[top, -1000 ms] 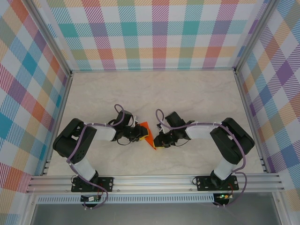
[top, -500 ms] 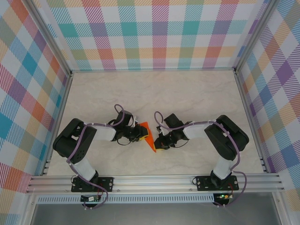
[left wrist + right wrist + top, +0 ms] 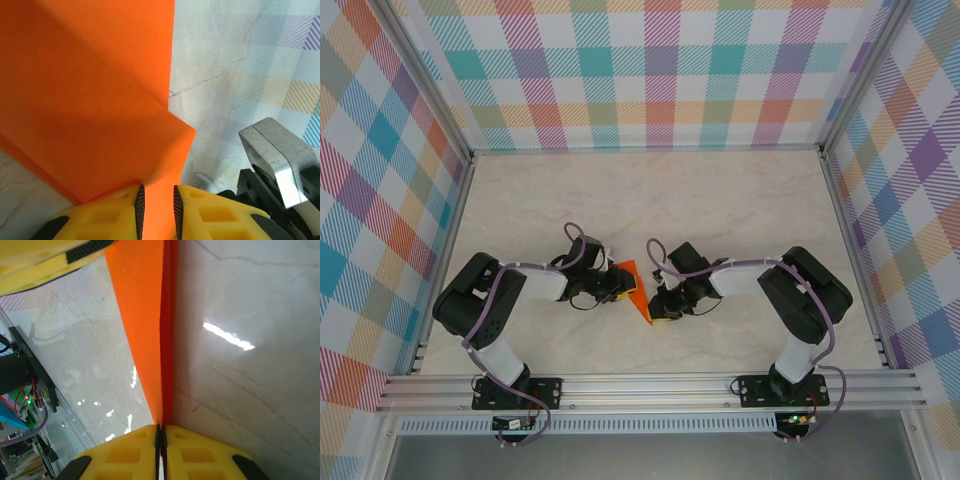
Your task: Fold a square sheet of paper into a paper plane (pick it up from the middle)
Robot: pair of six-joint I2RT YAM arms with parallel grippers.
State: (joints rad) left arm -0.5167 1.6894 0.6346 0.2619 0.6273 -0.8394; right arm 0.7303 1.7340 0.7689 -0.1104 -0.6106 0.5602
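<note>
- The table (image 3: 650, 200) is bare marble-look, boxed in by checked walls (image 3: 660, 70) on the far, left and right sides, with a metal rail (image 3: 650, 385) along the near edge.
- Wide open surface lies beyond the arms toward the far wall. There is less room between the arms and the rail.
- The paper (image 3: 635, 285) is partly folded, an orange wedge with its point toward the rail. It sits between the two grippers, around mid-table and nearer the rail.
- From the left wrist, a folded flap of the paper (image 3: 90, 100) ends in a sharp corner over the table.
- The left gripper (image 3: 156, 200) is partly open over the paper. Its yellow fingers stand slightly apart, with an orange fold filling the gap.
- The right gripper (image 3: 160, 432) is pinched tight on the paper (image 3: 145, 325). The fingers meet on a thin creased edge that runs straight into their seam.
- From above, the left gripper (image 3: 617, 284) and right gripper (image 3: 658, 308) face each other across the paper, near one another.
</note>
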